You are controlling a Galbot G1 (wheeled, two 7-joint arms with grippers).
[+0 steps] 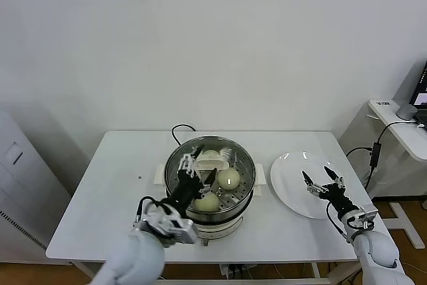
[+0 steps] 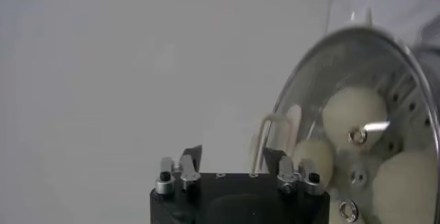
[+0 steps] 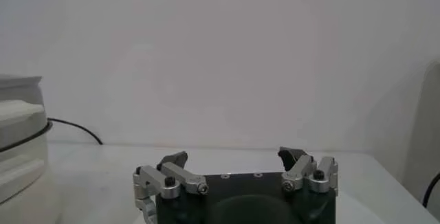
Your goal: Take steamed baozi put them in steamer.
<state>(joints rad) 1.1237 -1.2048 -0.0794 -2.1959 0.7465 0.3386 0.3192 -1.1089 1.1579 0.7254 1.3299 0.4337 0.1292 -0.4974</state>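
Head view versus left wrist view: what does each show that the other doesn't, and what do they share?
Only the head view shows the white plate, the right pincer open above it, the table and the steamer's black cord. The left wrist view shows three baozi together; so does the head view. Both show the steamer and the left pincer, open over it and holding nothing.

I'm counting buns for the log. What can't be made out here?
- Head view: the left gripper hangs over the steamer and covers part of the tray; only three baozi show, more may sit beneath.
- Left wrist view: the picture's edge cuts off the steamer; three baozi show.
- Right wrist view: only the plate's edge seen, so only the head view shows it bare.
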